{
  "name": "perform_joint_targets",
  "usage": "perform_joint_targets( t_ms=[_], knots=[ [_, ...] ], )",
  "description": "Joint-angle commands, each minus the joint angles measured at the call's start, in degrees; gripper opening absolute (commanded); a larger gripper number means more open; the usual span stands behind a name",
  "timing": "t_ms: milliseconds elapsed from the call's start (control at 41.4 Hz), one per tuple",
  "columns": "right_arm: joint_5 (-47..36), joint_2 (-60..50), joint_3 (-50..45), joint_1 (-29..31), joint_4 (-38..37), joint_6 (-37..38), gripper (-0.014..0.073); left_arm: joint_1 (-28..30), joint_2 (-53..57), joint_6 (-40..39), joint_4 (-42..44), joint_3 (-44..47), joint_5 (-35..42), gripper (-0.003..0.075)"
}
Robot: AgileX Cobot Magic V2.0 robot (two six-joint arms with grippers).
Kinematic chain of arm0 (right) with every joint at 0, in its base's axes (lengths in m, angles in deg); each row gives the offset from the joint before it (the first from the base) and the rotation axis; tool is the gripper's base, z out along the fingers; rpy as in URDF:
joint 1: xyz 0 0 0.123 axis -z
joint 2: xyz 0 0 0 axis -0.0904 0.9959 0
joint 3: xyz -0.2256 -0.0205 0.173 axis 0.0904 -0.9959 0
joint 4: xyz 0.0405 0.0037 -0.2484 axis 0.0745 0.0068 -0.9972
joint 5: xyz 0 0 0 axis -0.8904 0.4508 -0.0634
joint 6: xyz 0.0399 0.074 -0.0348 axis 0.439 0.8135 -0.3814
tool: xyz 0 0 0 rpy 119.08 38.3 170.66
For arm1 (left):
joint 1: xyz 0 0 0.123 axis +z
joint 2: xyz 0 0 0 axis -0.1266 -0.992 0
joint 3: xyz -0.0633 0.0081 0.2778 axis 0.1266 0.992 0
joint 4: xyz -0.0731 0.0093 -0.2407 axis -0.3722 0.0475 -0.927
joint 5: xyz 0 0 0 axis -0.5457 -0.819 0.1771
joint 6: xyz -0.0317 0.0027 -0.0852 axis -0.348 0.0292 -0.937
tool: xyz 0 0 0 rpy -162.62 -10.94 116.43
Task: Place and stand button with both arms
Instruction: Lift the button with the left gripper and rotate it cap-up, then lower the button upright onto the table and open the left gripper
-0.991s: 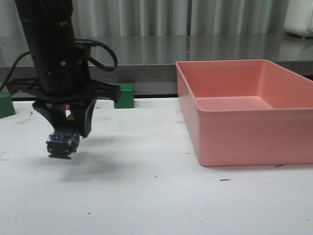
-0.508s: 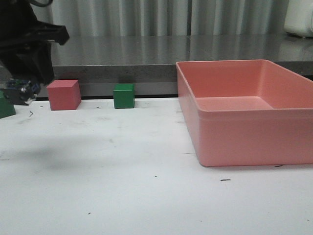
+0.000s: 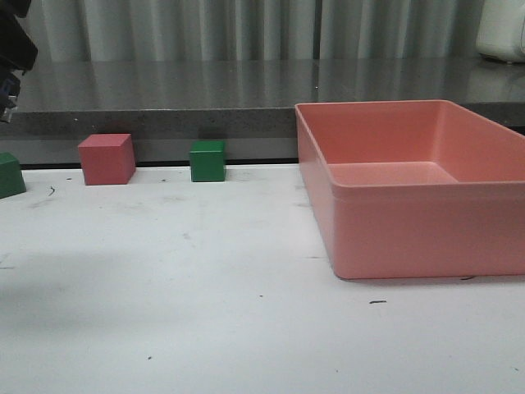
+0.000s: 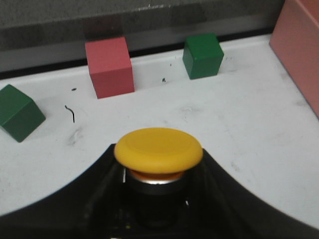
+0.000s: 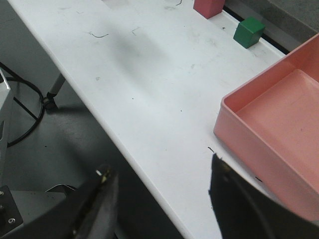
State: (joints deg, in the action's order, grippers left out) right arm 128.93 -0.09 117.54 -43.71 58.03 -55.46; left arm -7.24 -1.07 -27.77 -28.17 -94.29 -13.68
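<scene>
Overhead, left hand (image 4: 157, 214) gripping button (image 4: 158, 150), smooth domed yellow cap

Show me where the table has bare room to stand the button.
The widest bare patch is the white table in front of the red cube and green cube, left of the pink bin. The back edge is crowded by cubes, including another green cube at far left.

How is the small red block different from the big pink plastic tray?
The small red cube is a closed, solid-looking block, while the big pink plastic tray is an open, empty box. The cube is far smaller and sits at the table's back left; the tray fills the right side. Both rest flat on the white table.
</scene>
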Motion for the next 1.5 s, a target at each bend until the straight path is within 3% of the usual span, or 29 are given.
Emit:
perform_joint_targets(
  t_ms=[0,459,774,1088,1475],
  knots=[
    [-3.7,0.54,1.25,0.26,0.0,-0.29,0.0435,0.26,3.33,0.36,-0.4,3.66,13.77,0.0191],
    [-3.7,0.54,1.25,0.26,0.0,-0.29,0.0435,0.26,1.2,0.36,0.0,24.63,54.57,0.019],
    [-3.7,0.54,1.25,0.26,0.0,-0.29,0.0435,0.39,-12.36,0.36,-2.42,27.55,78.52,0.019],
    [-3.7,0.54,1.25,0.26,0.0,-0.29,0.0435,0.39,-22.83,0.36,-4.91,27.55,88.84,0.019],
    [-3.7,0.54,1.25,0.26,0.0,-0.29,0.0435,0.39,-30.71,0.26,-4.66,24.77,90.14,0.019]
  ],
)
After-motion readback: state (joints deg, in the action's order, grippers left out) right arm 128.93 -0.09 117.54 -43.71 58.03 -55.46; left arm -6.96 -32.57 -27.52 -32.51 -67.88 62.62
